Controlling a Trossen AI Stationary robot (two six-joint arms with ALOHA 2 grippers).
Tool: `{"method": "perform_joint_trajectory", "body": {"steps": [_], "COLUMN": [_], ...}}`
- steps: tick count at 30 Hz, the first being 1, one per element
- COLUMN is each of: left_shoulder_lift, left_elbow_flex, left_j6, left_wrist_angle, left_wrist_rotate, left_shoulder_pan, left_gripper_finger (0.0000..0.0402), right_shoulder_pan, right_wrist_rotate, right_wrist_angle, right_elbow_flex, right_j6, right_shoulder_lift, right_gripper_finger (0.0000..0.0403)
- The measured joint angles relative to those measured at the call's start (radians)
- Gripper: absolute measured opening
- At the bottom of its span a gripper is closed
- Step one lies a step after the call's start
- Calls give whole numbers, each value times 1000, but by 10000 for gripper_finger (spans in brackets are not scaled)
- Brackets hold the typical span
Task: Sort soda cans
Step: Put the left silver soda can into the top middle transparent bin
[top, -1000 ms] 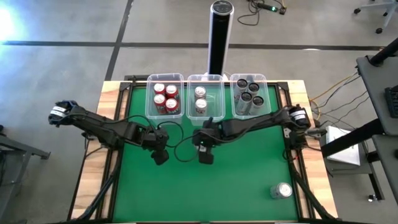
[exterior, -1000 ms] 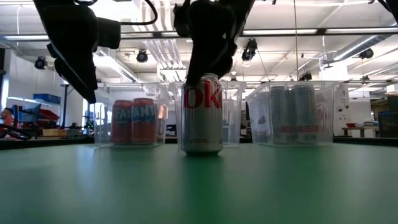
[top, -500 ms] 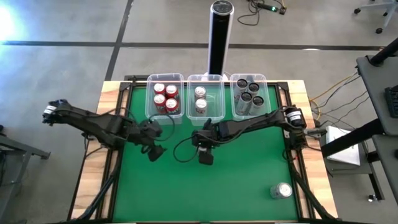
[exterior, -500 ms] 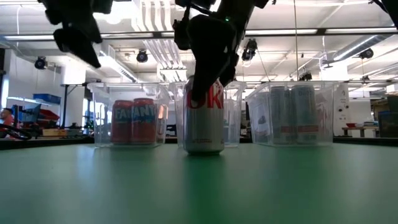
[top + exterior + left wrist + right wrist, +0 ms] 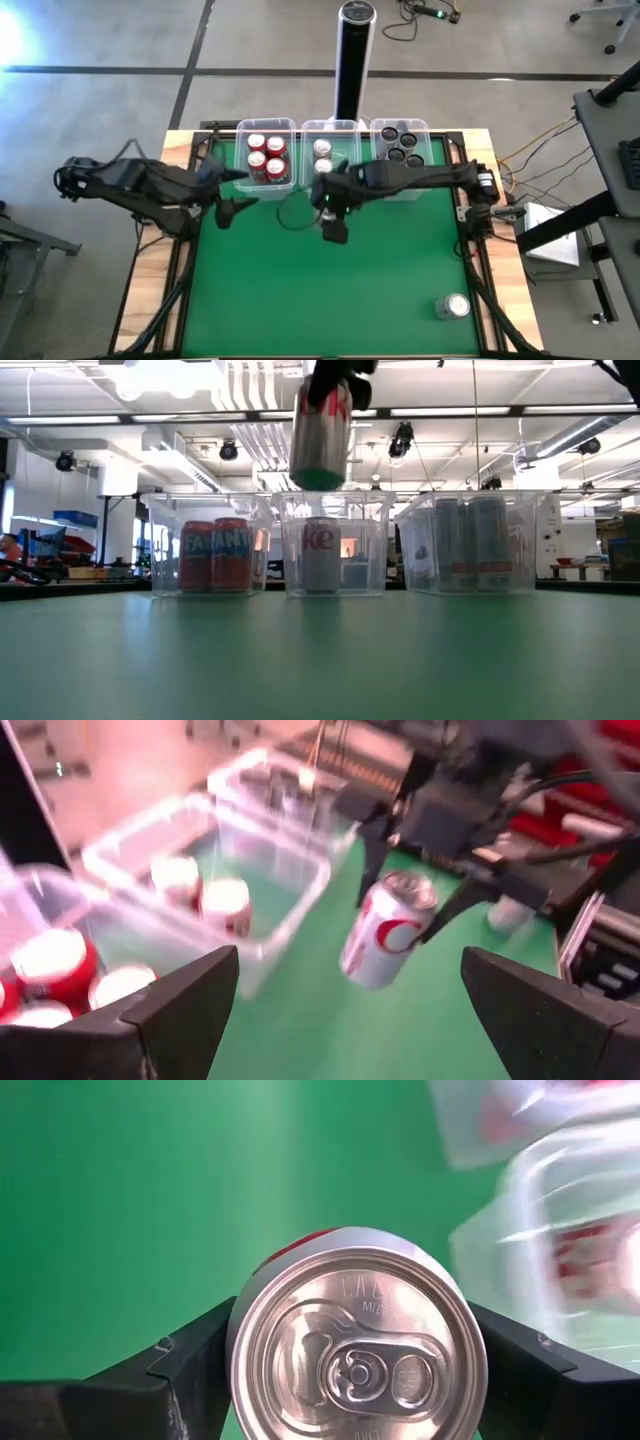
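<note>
Now that the right pincer [image 5: 335, 375] has lifted the silver-white metal soda can [image 5: 320, 435] it grips off the green bench [image 5: 330, 290], dropping into the middle clear plastic tub [image 5: 352, 128] looks next; the left pincer [image 5: 228, 210], splayed, has retreated left.

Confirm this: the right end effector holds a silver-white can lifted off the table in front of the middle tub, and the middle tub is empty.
Not quite. The right end effector does hold the silver-white can off the table in front of the middle tub, but that tub is not empty: the low view shows a can inside it, and the high view shows two can tops there.
</note>
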Motion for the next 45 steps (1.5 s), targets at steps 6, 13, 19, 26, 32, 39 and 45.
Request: {"method": "perform_joint_trajectory", "body": {"steps": [6, 13, 19, 26, 32, 39, 45], "left_shoulder_lift": [-11, -16, -21, -24, -24, -25, -22], "left_elbow_flex": [95, 103, 83, 75, 75, 75, 75], "left_j6": [128, 183, 184, 188, 188, 187, 185], "left_wrist_angle": [33, 39, 38, 38, 38, 39, 39], "left_wrist_rotate": [-38, -39, -71, -89, -116, -142, -142], "left_shoulder_pan": [0, 0, 0, 0, 1, 1, 1], "left_gripper_finger": [367, 367, 367, 367, 367, 367, 367], "right_shoulder_pan": [-124, -351, -482, -525, -532, -547, -563], "right_wrist_rotate": [52, 109, 64, -18, -19, -18, -19], "right_wrist_angle": [-107, -150, -101, 31, 135, 272, 358], "right_elbow_flex": [212, 247, 176, 9, -122, -247, -327], "right_j6": [-93, -153, -195, -197, -201, -230, -245], "right_shoulder_lift": [2, 3, 6, 8, 9, 9, 6], "right_gripper_finger": [297, 297, 297, 298, 299, 303, 314]}}
